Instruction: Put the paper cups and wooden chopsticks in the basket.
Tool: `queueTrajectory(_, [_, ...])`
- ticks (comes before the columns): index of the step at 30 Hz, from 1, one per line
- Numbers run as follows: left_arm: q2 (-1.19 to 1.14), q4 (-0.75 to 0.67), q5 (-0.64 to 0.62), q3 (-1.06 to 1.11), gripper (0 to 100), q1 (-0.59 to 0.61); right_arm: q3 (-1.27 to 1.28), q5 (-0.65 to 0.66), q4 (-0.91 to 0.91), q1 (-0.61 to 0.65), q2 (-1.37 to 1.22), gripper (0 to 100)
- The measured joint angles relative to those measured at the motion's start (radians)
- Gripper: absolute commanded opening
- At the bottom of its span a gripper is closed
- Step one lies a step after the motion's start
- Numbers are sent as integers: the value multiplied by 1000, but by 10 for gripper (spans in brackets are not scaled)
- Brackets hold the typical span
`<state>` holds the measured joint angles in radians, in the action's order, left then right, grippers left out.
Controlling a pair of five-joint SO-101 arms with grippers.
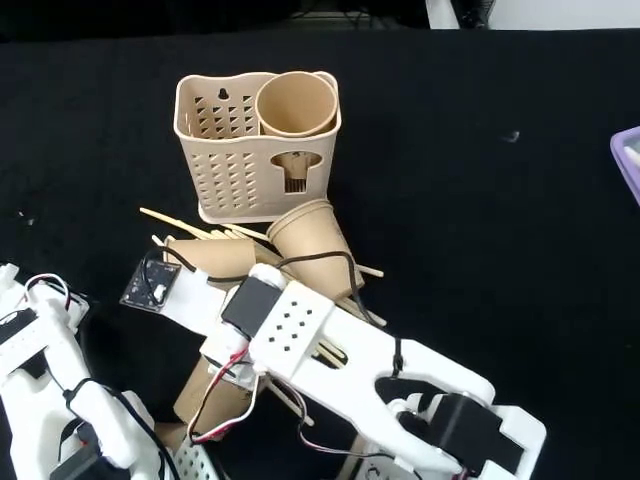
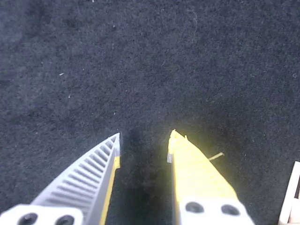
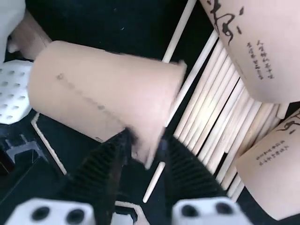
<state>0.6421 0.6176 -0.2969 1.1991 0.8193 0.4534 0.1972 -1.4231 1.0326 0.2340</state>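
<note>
The beige slotted basket [image 1: 240,165] stands at the back with one paper cup [image 1: 297,103] inside it. A second cup [image 1: 312,243] leans in front of the basket and a third [image 1: 214,257] lies on its side beside it, both on a pile of wooden chopsticks [image 1: 235,235]. My right gripper [image 3: 144,140] is closing on the rim of a plain paper cup [image 3: 103,98], beside the chopsticks [image 3: 220,112] and two printed cups [image 3: 253,42]. In the high view the right arm [image 1: 300,330] covers that gripper; a cup [image 1: 203,393] pokes out below it. My left gripper [image 2: 144,136] hangs open over bare black cloth.
The left arm [image 1: 50,380] is folded at the front left corner. A purple container [image 1: 628,160] sits at the right edge. Black cloth [image 1: 480,220] covers the table, with open room on the right and left of the basket.
</note>
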Motion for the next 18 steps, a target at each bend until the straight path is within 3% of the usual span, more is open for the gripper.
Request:
queueTrajectory(9, [0,0,0,0,170,0,-126,77,-140,0,94,11])
queueTrajectory(18, [0,0,0,0,170,0,-83,91,-86,0,130,11])
